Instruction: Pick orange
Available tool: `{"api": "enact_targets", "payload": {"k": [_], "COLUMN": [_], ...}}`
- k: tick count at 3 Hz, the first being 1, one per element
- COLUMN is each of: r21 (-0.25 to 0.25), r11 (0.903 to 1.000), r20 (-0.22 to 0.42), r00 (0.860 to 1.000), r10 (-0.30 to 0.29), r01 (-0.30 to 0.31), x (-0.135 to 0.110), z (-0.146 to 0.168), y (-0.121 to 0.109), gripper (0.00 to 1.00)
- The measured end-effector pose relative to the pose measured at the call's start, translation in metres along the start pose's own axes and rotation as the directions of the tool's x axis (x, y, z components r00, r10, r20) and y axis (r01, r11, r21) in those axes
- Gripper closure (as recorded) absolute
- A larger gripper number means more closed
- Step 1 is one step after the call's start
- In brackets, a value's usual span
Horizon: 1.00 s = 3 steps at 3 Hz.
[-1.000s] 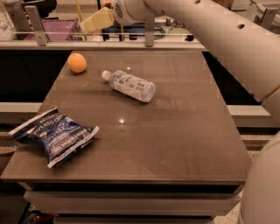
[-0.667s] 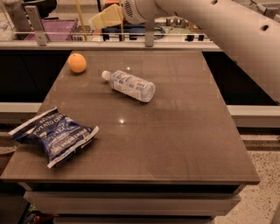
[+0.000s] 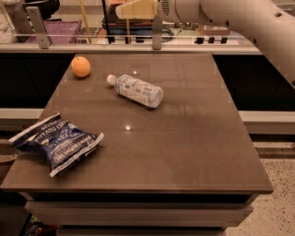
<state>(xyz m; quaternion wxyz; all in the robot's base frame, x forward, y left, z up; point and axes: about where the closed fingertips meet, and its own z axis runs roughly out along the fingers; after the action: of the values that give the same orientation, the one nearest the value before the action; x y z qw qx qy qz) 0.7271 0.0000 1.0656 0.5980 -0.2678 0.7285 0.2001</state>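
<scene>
The orange (image 3: pixel 80 66) is a small round fruit resting on the far left corner of the brown table (image 3: pixel 184 138). My gripper (image 3: pixel 120 10), cream coloured, is high at the top of the camera view, above the table's back edge. It is to the right of the orange, well above it, and holds nothing that I can see. The white arm reaches in from the upper right.
A clear water bottle (image 3: pixel 137 91) lies on its side just right of the orange. A blue potato chip bag (image 3: pixel 57 143) lies at the front left edge. A counter with a rail (image 3: pixel 152 39) and clutter runs behind the table.
My gripper has moved up and to the right along the table's back edge, farther from the orange. The orange, bottle and bag have not moved.
</scene>
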Motion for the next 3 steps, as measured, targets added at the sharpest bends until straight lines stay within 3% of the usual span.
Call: {"api": "enact_targets", "payload": {"k": [1,2,3], "r21": [0.019,0.073,0.137], "r11": [0.9995,0.9962,0.9883], "r20": [0.092,0.147,0.17], "r00": [0.995,0.988,0.984], "r10": [0.025,0.036,0.043], "r01": [-0.027,-0.047,-0.067], "x": [-0.008,-0.013,-0.012], "z": [-0.031,-0.066,-0.1], "y": [-0.024,-0.043,-0.047], "gripper": [0.0,0.0,0.0]}}
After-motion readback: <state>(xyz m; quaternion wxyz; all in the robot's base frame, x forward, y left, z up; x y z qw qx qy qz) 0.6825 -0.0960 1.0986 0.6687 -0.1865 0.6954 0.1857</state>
